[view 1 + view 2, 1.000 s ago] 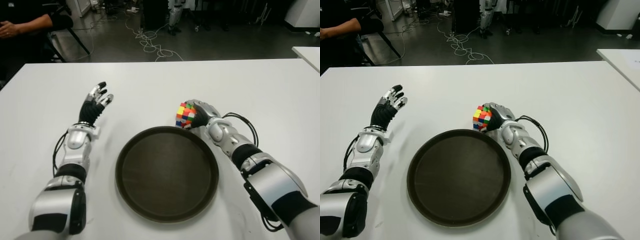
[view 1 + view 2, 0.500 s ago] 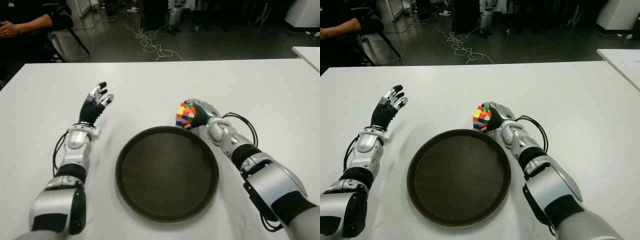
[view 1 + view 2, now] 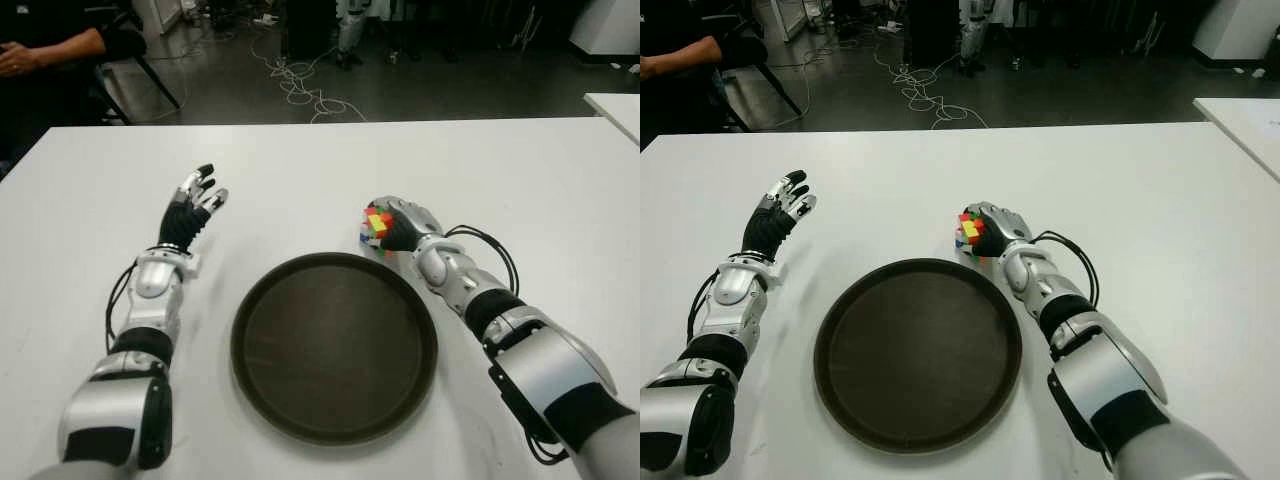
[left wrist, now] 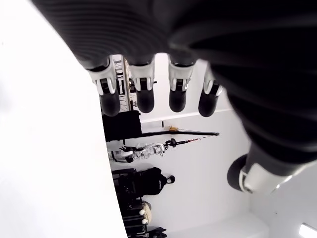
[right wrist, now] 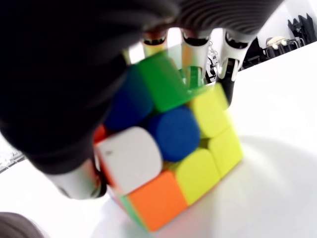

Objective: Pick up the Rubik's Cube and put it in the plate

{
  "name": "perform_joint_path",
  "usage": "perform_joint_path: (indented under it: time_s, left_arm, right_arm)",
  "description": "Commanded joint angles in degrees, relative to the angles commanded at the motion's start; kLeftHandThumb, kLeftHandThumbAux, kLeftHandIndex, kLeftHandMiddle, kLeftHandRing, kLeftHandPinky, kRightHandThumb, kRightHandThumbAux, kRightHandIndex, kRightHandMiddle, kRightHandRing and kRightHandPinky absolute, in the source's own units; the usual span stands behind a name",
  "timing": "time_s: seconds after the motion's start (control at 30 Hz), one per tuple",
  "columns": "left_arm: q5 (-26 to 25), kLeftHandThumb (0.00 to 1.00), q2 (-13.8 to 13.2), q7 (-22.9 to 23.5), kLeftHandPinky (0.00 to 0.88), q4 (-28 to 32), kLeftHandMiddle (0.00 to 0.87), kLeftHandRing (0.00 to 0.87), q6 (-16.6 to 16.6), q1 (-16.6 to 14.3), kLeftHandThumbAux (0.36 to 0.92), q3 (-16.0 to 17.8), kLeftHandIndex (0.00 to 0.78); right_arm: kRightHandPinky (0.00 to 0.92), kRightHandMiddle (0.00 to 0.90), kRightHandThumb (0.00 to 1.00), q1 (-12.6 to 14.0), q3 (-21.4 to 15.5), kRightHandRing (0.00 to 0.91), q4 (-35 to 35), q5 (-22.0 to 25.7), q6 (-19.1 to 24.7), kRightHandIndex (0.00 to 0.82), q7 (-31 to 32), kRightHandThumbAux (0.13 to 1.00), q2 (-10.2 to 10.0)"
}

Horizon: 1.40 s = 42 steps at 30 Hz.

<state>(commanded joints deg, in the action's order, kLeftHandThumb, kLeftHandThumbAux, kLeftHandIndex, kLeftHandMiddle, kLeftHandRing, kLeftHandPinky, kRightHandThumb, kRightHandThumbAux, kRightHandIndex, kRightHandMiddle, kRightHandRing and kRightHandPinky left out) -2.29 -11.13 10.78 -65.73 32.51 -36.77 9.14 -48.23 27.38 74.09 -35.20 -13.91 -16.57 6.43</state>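
The Rubik's Cube (image 3: 376,222) sits in my right hand (image 3: 398,226), just beyond the far right rim of the round dark plate (image 3: 335,350). The fingers (image 5: 190,42) curl over the cube's top and the thumb presses its near side, so only a few coloured tiles show from the head. The right wrist view shows the cube (image 5: 168,148) tilted on a corner, close above the white table. The plate holds nothing. My left hand (image 3: 196,198) shows to the left of the plate, fingers (image 4: 143,94) straight and spread, holding nothing.
The white table (image 3: 500,170) stretches around the plate on all sides. A second white table (image 3: 615,105) shows at the far right edge. Beyond the far edge are floor cables (image 3: 300,85) and a seated person's arm (image 3: 50,45) at the top left.
My right hand has rolled further over the cube and tightened on it. The cube has turned and now shows fewer tiles. The left arm has not moved.
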Motion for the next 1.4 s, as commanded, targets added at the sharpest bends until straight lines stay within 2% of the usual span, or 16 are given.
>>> perform_joint_path:
  time_s: [0.2,0.7,1.1,1.4]
  left_arm:
    - [0.05,0.000,-0.07,0.07,0.000,-0.17,0.006,0.000,0.17,-0.06,0.586,-0.11,0.000]
    - [-0.32,0.000,-0.01,0.64,0.000,-0.20,0.009,0.000,0.43,-0.01,0.574,-0.01,0.000]
    - [-0.46,0.000,0.31,0.22,0.000,0.06,0.020,0.000,0.74,0.06,0.605,0.16,0.000]
    - [-0.11,0.000,0.07,0.30,0.000,-0.19,0.008,0.000,0.10,-0.06,0.577,-0.14,0.000]
  right_arm:
    - [0.626,0.616,0.690,-0.10,0.18,0.620,0.09,-0.53,0.45,0.424,-0.25,0.735,0.05]
    - [0.605,0.604,0.690,-0.36,0.51,0.606,0.04,-1.39,1.08,0.423,-0.40,0.736,0.27]
    - [0.602,0.595,0.690,-0.23,-0.09,0.597,0.10,-0.83,0.60,0.423,-0.78,0.735,0.38]
    - [0.589,0.592,0.690,-0.37,0.03,0.591,-0.01,-1.01,0.68,0.423,-0.57,0.735,0.49]
